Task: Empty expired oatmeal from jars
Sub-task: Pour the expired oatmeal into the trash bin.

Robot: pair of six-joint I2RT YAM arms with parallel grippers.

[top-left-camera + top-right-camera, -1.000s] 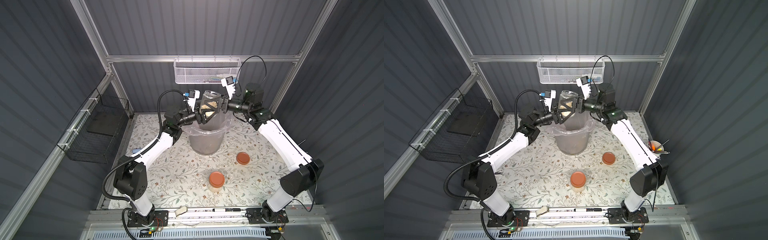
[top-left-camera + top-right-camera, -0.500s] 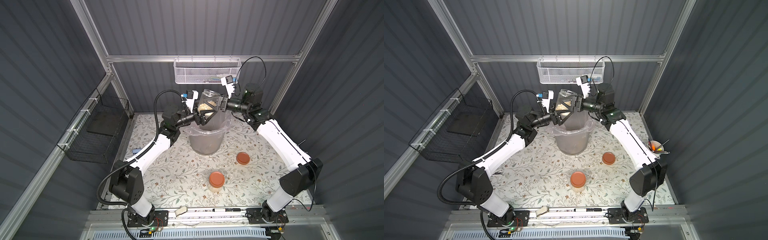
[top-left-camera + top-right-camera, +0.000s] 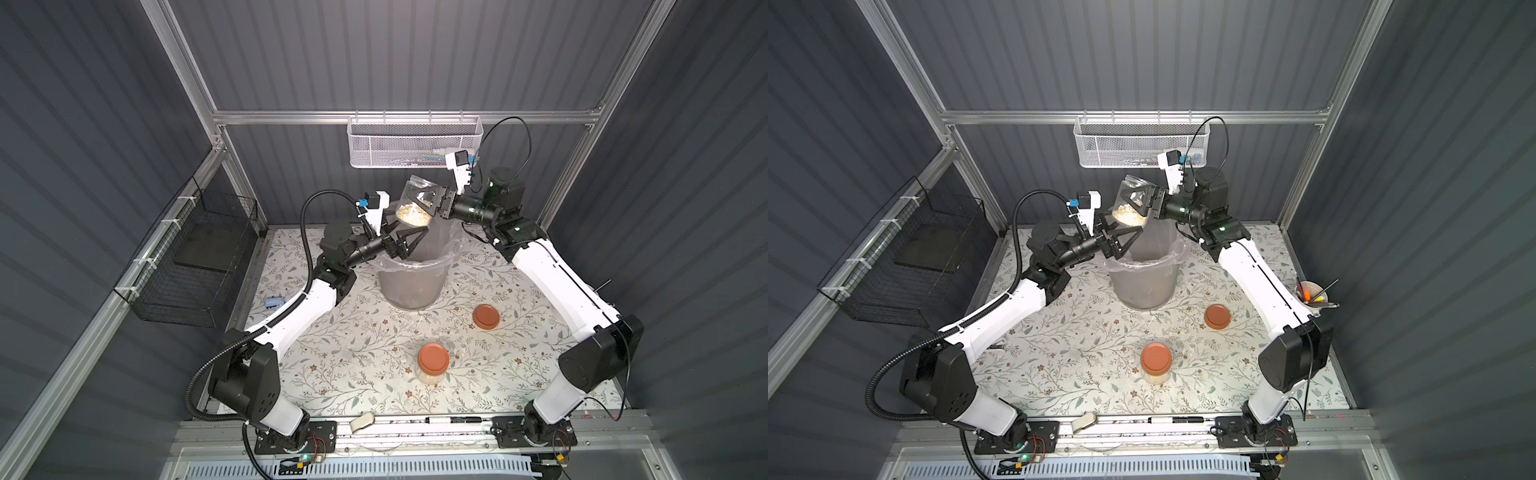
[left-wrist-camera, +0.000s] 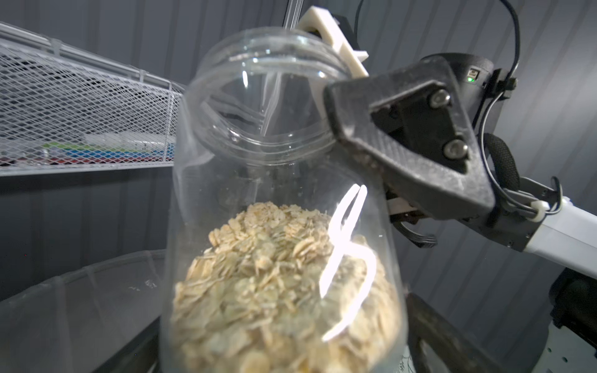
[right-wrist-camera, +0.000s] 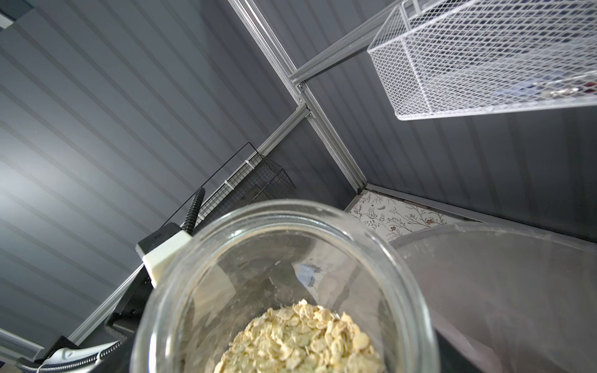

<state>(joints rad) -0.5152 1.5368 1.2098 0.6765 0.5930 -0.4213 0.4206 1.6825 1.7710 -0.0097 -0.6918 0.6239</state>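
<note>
Left gripper [image 3: 415, 245] lower than second ago; lidless clear rounded jar [image 3: 411, 203] now tilted, mouth uppermost. At front edge: black-white marker pen [image 3: 451, 420]. Floral-print tabletop [image 3: 353, 353]: second clear jar [image 3: 432, 377] capped by round terracotta lid [image 3: 433, 358], loose flat terracotta lid [image 3: 486, 316], grey round bin with clear liner [image 3: 409, 286]. Above bin: right gripper [image 3: 417, 195] pinching tilted jar, pale beige oat flakes [image 4: 274, 274] heaped at base; left jaws spread beside base, contact unclear. Back: white mesh basket [image 3: 415, 143] on dark ribbed wall [image 3: 374, 62]. White cup of pens [image 3: 1311, 293] in a top view only.
</note>
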